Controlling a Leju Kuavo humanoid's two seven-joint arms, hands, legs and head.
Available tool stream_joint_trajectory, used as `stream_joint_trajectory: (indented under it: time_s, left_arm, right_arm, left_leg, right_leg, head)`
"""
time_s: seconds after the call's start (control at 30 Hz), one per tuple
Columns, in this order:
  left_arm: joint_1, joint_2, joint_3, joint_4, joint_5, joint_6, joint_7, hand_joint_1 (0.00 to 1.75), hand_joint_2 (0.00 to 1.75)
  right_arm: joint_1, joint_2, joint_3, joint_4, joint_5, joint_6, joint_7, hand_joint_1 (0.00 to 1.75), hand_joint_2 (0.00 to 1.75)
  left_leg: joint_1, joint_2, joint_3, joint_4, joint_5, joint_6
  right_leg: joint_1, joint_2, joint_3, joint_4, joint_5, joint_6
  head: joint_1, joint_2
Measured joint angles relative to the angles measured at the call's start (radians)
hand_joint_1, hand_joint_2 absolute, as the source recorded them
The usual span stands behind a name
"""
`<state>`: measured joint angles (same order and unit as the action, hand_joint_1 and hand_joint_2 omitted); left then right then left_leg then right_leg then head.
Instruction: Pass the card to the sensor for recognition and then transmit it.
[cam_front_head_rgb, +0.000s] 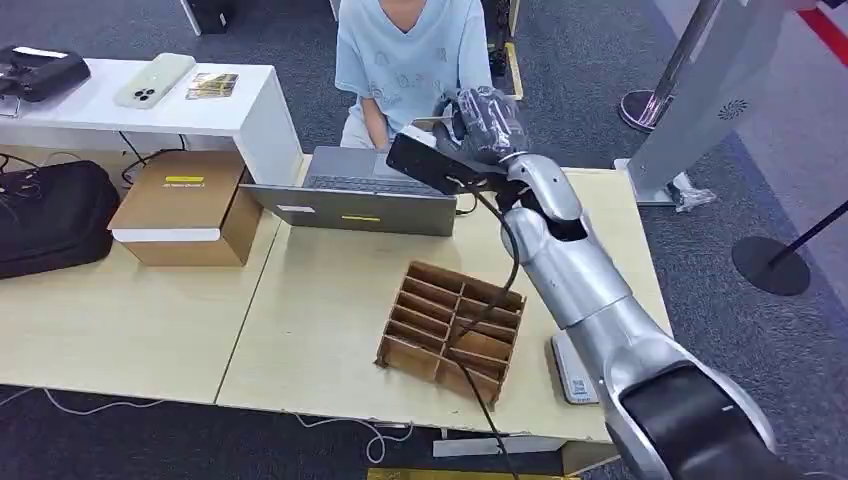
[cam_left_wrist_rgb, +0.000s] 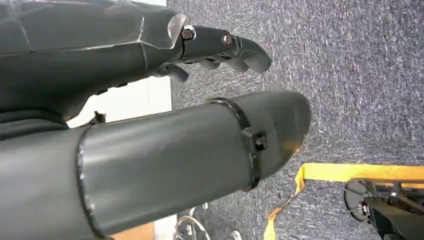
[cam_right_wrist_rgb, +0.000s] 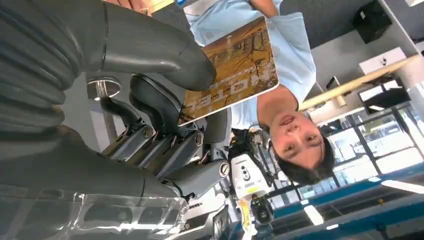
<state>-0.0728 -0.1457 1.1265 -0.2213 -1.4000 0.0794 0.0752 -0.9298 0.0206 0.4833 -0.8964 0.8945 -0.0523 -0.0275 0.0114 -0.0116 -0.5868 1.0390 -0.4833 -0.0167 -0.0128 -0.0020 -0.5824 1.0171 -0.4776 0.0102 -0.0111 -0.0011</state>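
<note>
Card (cam_right_wrist_rgb: 231, 70) partly hidden by right robot hand (cam_right_wrist_rgb: 160, 115) thumb

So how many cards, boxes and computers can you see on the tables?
Cards: 2, one in the right hand, one on the white table
Boxes: 2, cardboard box, divided wooden tray
Laptops: 1
Total: 5

Two pale wooden tables (cam_front_head_rgb: 130, 320) stand edge to edge on dark grey carpet (cam_front_head_rgb: 600, 60), with a white desk (cam_front_head_rgb: 255, 110) just behind the left one. A stanchion base (cam_front_head_rgb: 770, 265) sits on the carpet to the right, near a tilted white panel (cam_front_head_rgb: 700, 90). The right wrist view takes in large windows (cam_right_wrist_rgb: 380, 145) and strip lights (cam_right_wrist_rgb: 314, 215).
</note>
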Motion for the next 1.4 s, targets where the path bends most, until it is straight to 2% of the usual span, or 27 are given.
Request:
stream_joint_trajectory:
  time_s: [0.53, 0.93, 1.4]
  left_arm:
    - [-0.001, 0.006, -0.023, 0.000, -0.036, -0.011, 0.007, 0.00, 0.00]
    - [-0.001, 0.014, -0.047, 0.000, -0.051, -0.016, 0.004, 0.00, 0.00]
    - [-0.001, 0.016, -0.049, 0.000, -0.045, -0.016, 0.012, 0.00, 0.00]
  right_arm:
    - [-0.146, 0.045, 0.012, 0.254, -0.002, 0.034, 0.051, 1.75, 1.75]
    - [-0.212, 0.077, 0.031, 0.383, 0.020, 0.070, 0.110, 1.75, 1.75]
    - [-0.272, 0.083, 0.037, 0.492, 0.037, 0.096, 0.157, 1.75, 1.75]
  left_leg:
    - [0.000, 0.000, 0.000, 0.000, 0.000, 0.000]
    - [0.000, 0.000, 0.000, 0.000, 0.000, 0.000]
    - [0.000, 0.000, 0.000, 0.001, 0.000, 0.000]
  right_leg:
    - [0.000, 0.000, 0.000, 0.000, 0.000, 0.000]
    - [0.000, 0.000, 0.000, 0.000, 0.000, 0.000]
    - [0.000, 0.000, 0.000, 0.000, 0.000, 0.000]
  head:
    - [0.000, 0.000]
    - [0.000, 0.000]
    - [0.000, 0.000]
